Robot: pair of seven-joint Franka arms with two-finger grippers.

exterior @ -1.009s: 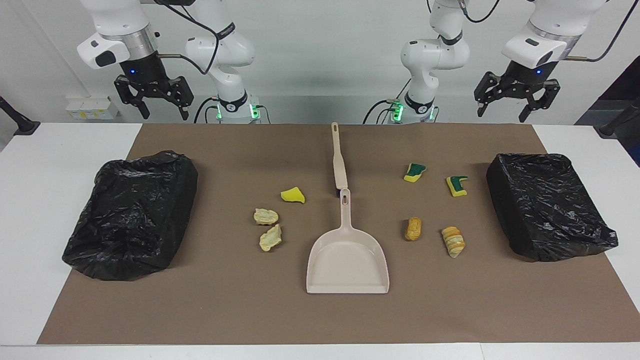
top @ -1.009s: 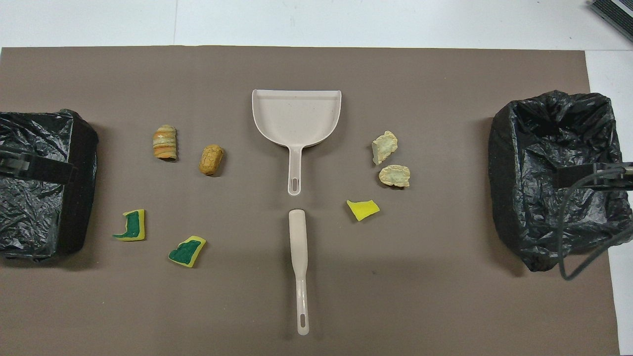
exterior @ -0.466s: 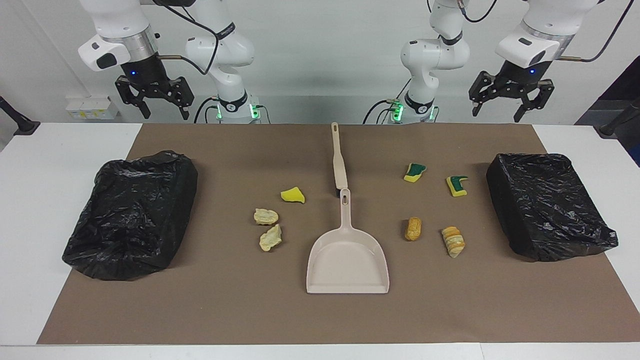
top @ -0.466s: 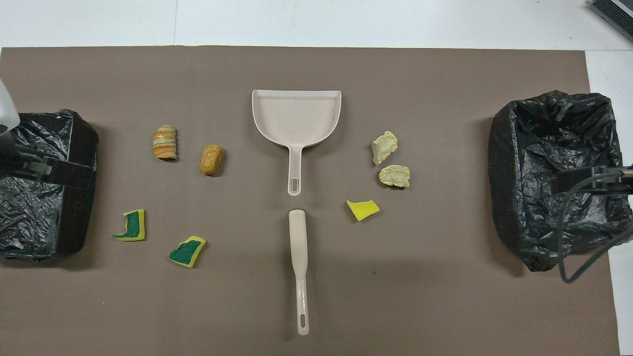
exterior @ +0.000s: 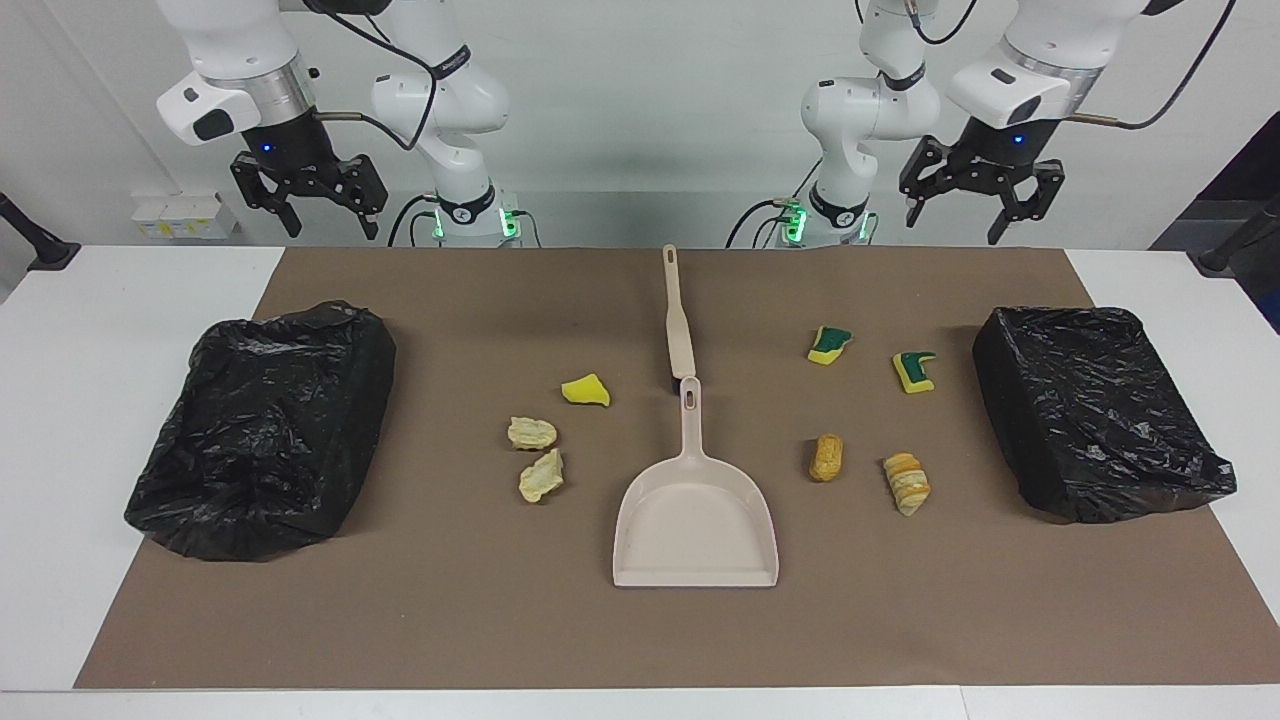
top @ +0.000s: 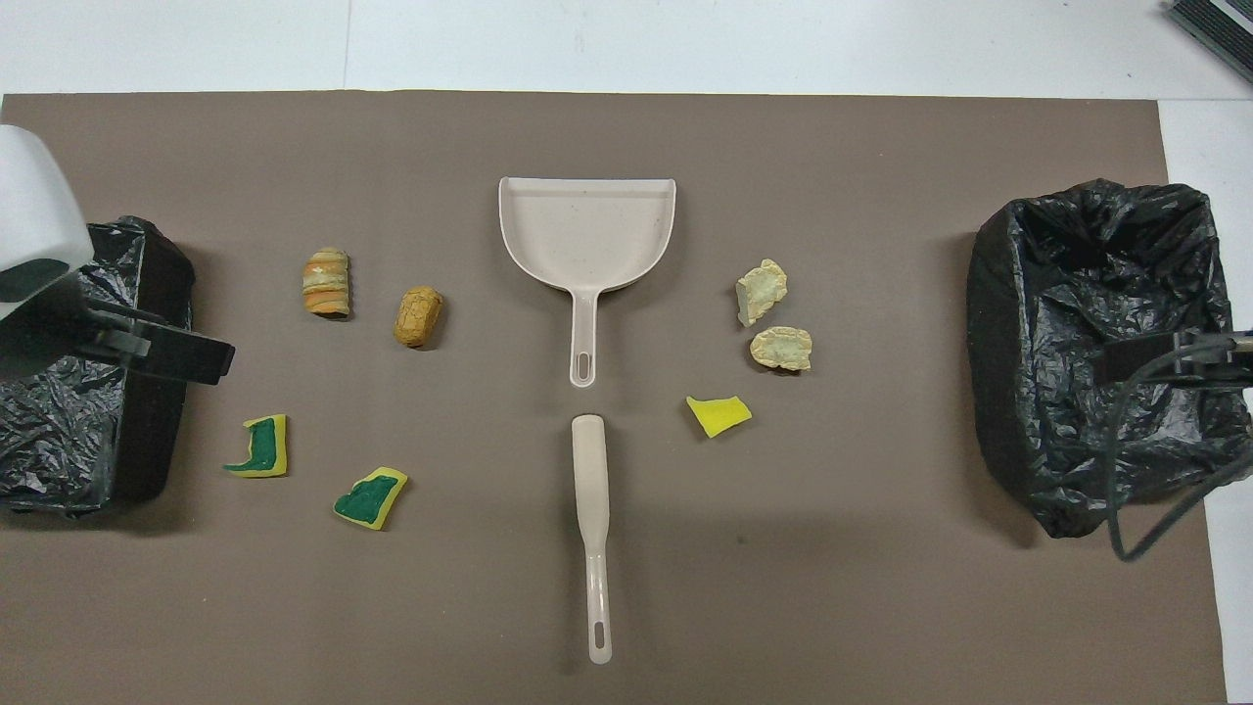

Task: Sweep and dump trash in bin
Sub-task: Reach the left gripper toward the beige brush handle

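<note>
Several trash scraps lie on the brown mat: a yellow sponge bit [exterior: 585, 390] [top: 719, 414] and two pale bread chunks [exterior: 531, 432] toward the right arm's end, and two green-topped sponge bits [exterior: 829, 345] [top: 370, 496] and two orange chunks [exterior: 826, 457] [top: 418, 315] toward the left arm's end. A bin lined with a black bag [exterior: 1095, 410] [top: 59, 441] stands at the left arm's end, and another bin [exterior: 265, 430] [top: 1077, 274] at the right arm's end. My left gripper [exterior: 975, 215] [top: 166, 352] hangs open, high beside its bin. My right gripper [exterior: 325, 215] [top: 1155, 357] waits open, high up.
A beige dustpan [exterior: 695, 520] [top: 587, 230] lies in the middle of the mat, its handle toward the robots. A beige hand brush [exterior: 680, 315] [top: 591, 509] lies in line with it, nearer to the robots. White table [exterior: 100, 330] borders the mat.
My left gripper has moved from over its bin toward the middle of the table. The right gripper has barely moved. Nothing on the mat has shifted.
</note>
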